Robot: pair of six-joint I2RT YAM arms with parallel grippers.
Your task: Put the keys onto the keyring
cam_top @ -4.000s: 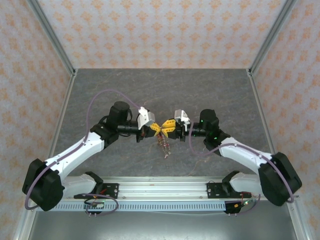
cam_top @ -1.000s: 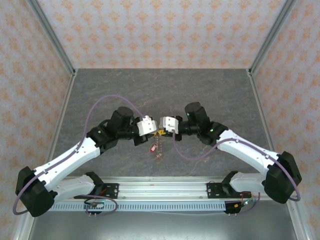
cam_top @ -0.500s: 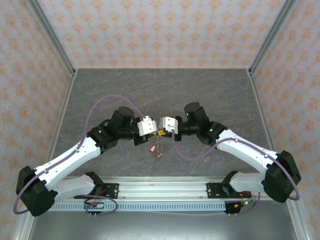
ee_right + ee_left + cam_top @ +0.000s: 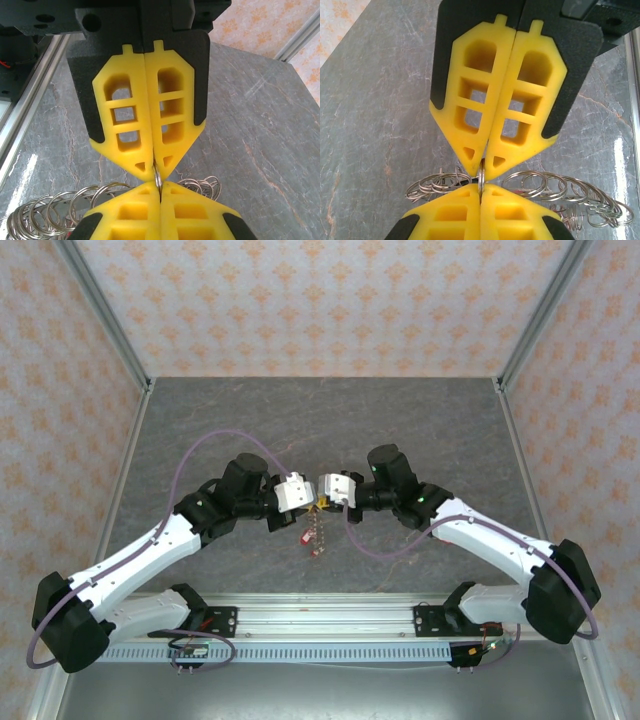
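Note:
My left gripper (image 4: 310, 504) and right gripper (image 4: 321, 503) meet tip to tip above the middle of the table. Both are shut on the same thin metal ring, the keyring (image 4: 481, 175), which stands edge-on between the two pairs of yellow fingertips (image 4: 157, 176). In the left wrist view my left gripper (image 4: 480, 187) is at the bottom and the right gripper (image 4: 484, 167) faces it from above. Bunches of small silvery rings (image 4: 560, 192) hang on both sides. Below the grippers dangle the keys (image 4: 318, 538), one with a red tag (image 4: 301, 536).
The grey stone-patterned table (image 4: 320, 420) is walled by patterned panels on three sides. A metal rail (image 4: 320, 620) with the arm bases runs along the near edge. Purple cables loop over both arms.
Since four seconds ago both arms have shifted slightly and their wrists have turned, carrying the hanging bunch along. Over the last second the arms barely move.

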